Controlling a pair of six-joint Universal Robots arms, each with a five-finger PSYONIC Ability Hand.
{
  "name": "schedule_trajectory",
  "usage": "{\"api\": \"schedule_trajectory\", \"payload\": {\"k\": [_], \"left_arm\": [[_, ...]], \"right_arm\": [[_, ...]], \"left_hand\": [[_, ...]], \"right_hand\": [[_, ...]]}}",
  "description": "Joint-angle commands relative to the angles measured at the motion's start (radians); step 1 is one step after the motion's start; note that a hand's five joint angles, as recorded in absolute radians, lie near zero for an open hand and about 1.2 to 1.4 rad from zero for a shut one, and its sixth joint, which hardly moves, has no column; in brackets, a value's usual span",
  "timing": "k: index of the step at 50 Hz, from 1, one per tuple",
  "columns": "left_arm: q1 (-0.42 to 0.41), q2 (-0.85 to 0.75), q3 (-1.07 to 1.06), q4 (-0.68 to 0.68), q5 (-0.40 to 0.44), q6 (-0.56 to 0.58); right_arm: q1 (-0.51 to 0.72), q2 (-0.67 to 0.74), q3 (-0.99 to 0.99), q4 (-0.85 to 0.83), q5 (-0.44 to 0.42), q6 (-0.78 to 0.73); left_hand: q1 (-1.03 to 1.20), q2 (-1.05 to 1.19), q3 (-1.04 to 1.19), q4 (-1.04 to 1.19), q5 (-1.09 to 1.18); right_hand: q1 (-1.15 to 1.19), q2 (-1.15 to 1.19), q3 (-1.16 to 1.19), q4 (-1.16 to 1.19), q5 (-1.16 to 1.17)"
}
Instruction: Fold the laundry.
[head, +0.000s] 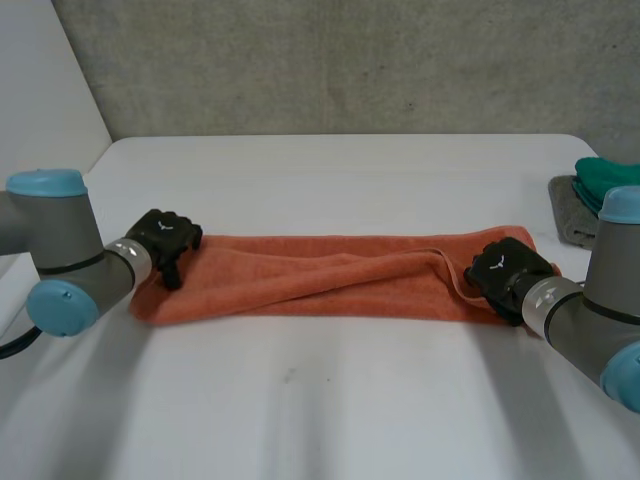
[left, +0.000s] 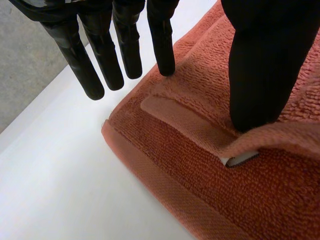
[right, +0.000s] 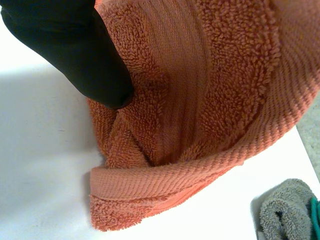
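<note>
Orange terry, a long towel (head: 330, 280), lies flat on the white counter (head: 330, 170). Its long axis runs straight from 9 o'clock to 3 o'clock across the head view. It appears folded lengthwise into a narrow band. A loose ridge of cloth rises along the middle and climbs toward the 3 o'clock end.

At the 9 o'clock end sits the left hand (head: 165, 238), resting on the towel's far corner. In its own wrist view the fingers (left: 127, 50) hang straight and spread. Most of them are over bare counter just off the towel's edge, and one fingertip touches the terry. The thumb (left: 265, 65) presses down onto the top layer just behind a lifted hem, with nothing curled or pinched.

At the 3 o'clock end the right hand (head: 505, 268) lies on the towel's short edge. From its wrist the thumb (right: 75, 50) digs into the cloth (right: 210, 75), which bunches up and wraps over the rest of the hand. The ribbed hem curls round below it. The terry hides what lies behind it, but it looks like a pinch on that end of the towel.

Further out toward 3 o'clock, close to the towel, a grey cloth (head: 570, 212) lies at the counter's edge. A green cloth (head: 600, 175) sits on top of it.
</note>
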Motion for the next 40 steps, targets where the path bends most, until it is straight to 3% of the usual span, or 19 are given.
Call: {"api": "schedule_trajectory", "payload": {"k": [1,5,7,9,10,13,22,27,35,40], "left_arm": [[-0.005,-0.006,0.000,0.002,0.002,0.001],[-0.005,-0.017,0.002,0.003,0.002,0.001],[-0.007,-0.020,0.005,0.003,0.002,0.001],[-0.007,-0.018,0.007,0.005,0.001,0.000],[-0.007,-0.014,0.007,0.006,0.001,0.000],[-0.008,0.005,0.004,0.008,-0.007,-0.002],[-0.028,0.115,-0.078,0.011,-0.074,-0.006],[-0.020,0.278,-0.174,0.011,-0.076,-0.008],[0.029,0.618,-0.352,0.011,-0.076,-0.012],[0.087,0.850,-0.458,0.005,-0.062,-0.018]], "right_arm": [[0.002,0.000,0.005,0.000,0.000,0.000],[0.002,0.000,0.007,0.000,0.000,0.000],[0.002,0.000,0.008,0.000,0.000,0.000],[0.000,0.000,0.008,0.000,0.000,-0.002],[0.000,0.000,0.008,0.000,0.000,-0.002],[0.000,0.000,0.007,0.000,0.000,-0.002],[0.000,-0.003,-0.010,0.006,0.008,-0.003],[-0.026,-0.078,-0.039,0.031,0.012,-0.005],[-0.098,-0.259,-0.157,0.236,0.001,0.000],[-0.153,-0.321,-0.288,0.490,-0.029,-0.002]], "left_hand": [[0.013,0.026,0.021,0.034,0.018],[0.033,0.047,0.042,0.055,0.038],[0.162,0.175,0.170,0.183,0.167],[0.381,0.395,0.390,0.403,0.386],[0.676,0.690,0.685,0.698,0.681],[0.922,0.936,0.931,0.944,0.927],[0.922,0.936,0.931,0.944,0.927],[0.922,0.936,0.931,0.944,0.927],[0.922,0.936,0.931,0.944,0.927],[0.922,0.936,0.931,0.944,0.927]], "right_hand": [[0.404,0.218,0.515,0.204,0.219],[0.404,0.218,0.515,0.204,0.219],[0.404,0.218,0.515,0.204,0.219],[0.404,0.218,0.515,0.204,0.219],[0.404,0.218,0.515,0.204,0.219],[0.404,0.218,0.515,0.204,0.219],[0.404,0.218,0.515,0.204,0.219],[0.404,0.218,0.515,0.204,0.219],[0.404,0.218,0.515,0.204,0.219],[0.404,0.218,0.515,0.204,0.219]]}}
